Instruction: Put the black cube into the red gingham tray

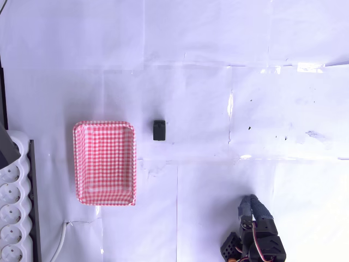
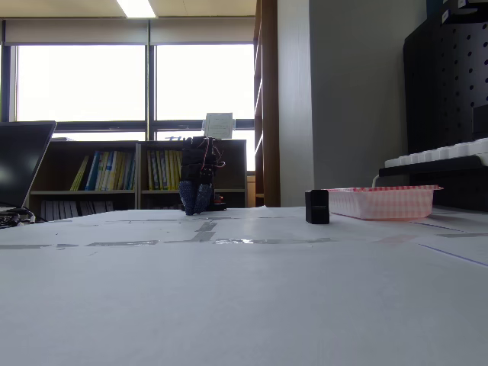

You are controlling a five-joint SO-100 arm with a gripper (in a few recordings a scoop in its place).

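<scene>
From my seat, the low fixed view puts the cube (image 2: pixel 317 207) nearest, standing on the white table (image 2: pixel 244 297) just left of the tray (image 2: pixel 381 202), not touching it; farther back stands the gripper (image 2: pixel 197 200), its fingers pointing down at the table, well apart from the cube; I cannot tell how wide the jaws stand, and I see nothing held. From overhead the cube (image 1: pixel 159 130) sits just right of the tray's (image 1: pixel 104 162) upper corner; the gripper (image 1: pixel 251 206) is low right; white sockets (image 1: pixel 12 213) show at the left edge.
</scene>
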